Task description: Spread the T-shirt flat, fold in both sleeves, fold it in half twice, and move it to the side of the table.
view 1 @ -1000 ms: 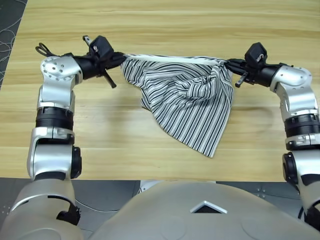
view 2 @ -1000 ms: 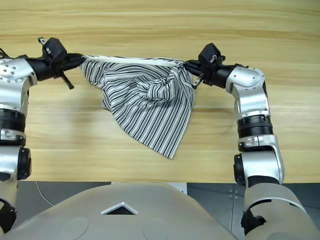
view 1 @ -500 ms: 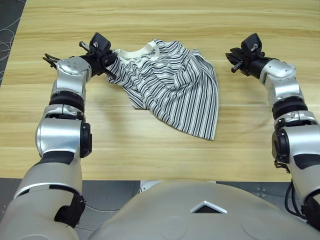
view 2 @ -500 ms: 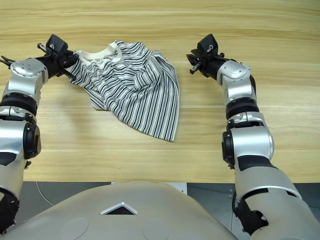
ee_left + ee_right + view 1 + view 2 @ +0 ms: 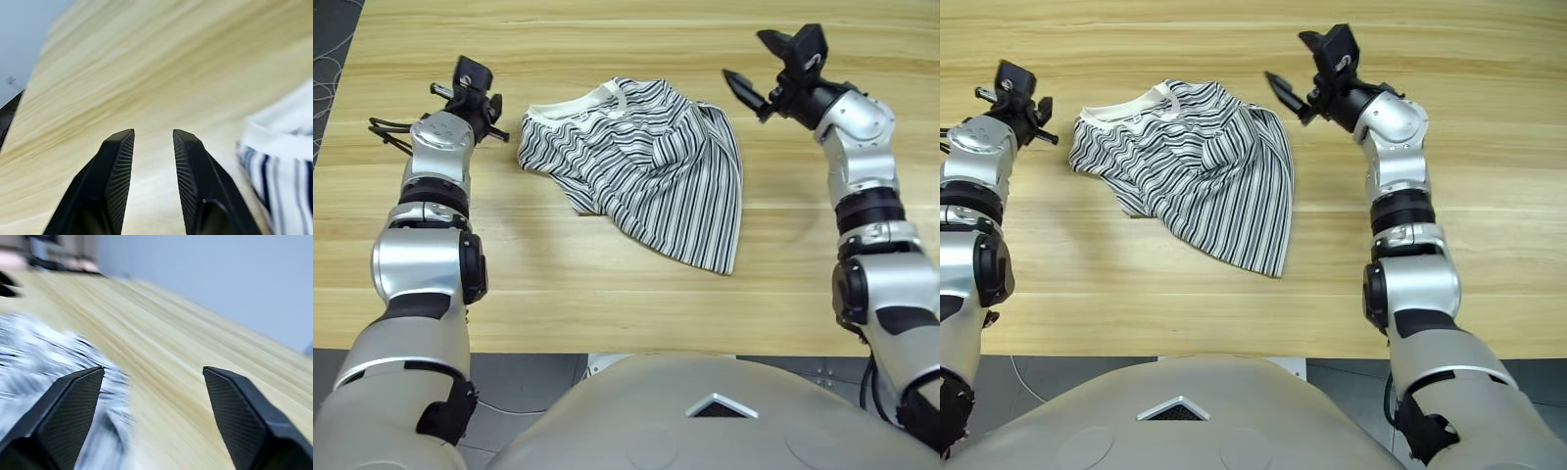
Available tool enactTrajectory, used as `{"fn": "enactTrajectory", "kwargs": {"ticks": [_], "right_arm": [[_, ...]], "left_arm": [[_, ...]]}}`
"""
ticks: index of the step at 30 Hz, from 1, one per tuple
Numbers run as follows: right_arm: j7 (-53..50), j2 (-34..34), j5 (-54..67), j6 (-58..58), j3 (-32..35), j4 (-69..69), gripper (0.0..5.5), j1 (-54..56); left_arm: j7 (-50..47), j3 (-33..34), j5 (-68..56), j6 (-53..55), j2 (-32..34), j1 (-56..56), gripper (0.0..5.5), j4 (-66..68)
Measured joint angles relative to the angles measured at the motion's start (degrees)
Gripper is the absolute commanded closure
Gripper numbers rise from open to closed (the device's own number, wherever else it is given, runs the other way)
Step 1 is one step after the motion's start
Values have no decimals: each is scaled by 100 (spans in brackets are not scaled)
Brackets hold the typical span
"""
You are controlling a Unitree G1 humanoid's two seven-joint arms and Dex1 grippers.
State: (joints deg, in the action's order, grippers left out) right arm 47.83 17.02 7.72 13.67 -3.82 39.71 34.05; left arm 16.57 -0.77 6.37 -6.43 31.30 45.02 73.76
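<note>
Left eye view shows us one striped T-shirt (image 5: 646, 181) lying in a crumpled heap on the wooden worktop (image 5: 607, 284), between the two arms, with its pale collar (image 5: 570, 101) turned to the far left and one corner pointing to the near edge. It is not yet flat, and we cannot tell where the sleeves are inside the folds. The left pincer (image 5: 152, 134) is just beside the collar side, not touching the cloth. Its fingers are a little apart with nothing between them. The right pincer (image 5: 749, 59) is near the far right side of the shirt, apart from it, spread wide and empty. We think the main danger comes from the bunching: a pincer may close on several layers at once, and then pulling would drag the whole heap and not open it. A grasp on the wrong fold could also twist the shirt more. We count one T-shirt, one collar, two pincers and one worktop.
</note>
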Motion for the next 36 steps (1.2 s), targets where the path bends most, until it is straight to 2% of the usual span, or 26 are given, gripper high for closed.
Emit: {"fn": "enactTrajectory", "kwargs": {"ticks": [3, 6, 10, 13, 19, 24, 28, 30, 36], "right_arm": [[557, -14, 226, -620, -348, -1242, 172, -792], [1266, 197, 344, -1168, -774, -2136, 172, -1412], [1757, 574, 491, -1652, -877, -2405, 172, -1795], [1438, 538, 384, -1930, -877, -2218, 172, -1753], [875, 422, 5, -2032, -888, -1762, 172, -1622], [315, 203, -425, -2052, -1038, -1198, 172, -1292], [48, 85, -577, -1997, -1072, -943, 172, -1091], [-73, 78, -656, -1947, -1087, -891, 172, -1032], [-358, 111, -938, -1756, -1140, -794, 172, -946]], "left_arm": [[-52, 259, -142, -140, 154, 37, 404, -94], [291, 280, -181, -462, 118, 137, 404, -438], [713, -48, -26, -789, -167, 213, 404, -681], [1147, -314, 124, -1010, -488, 218, 404, -700], [1730, -361, 76, -1175, -998, 317, 404, -587], [2436, -361, 15, -1118, -1369, 312, 404, -349], [2953, -356, -52, -646, -1499, 290, 404, -135], [2954, -386, -41, -440, -1606, 242, 404, -7], [1941, -337, 106, -11, -1696, 162, 404, 190]]}}
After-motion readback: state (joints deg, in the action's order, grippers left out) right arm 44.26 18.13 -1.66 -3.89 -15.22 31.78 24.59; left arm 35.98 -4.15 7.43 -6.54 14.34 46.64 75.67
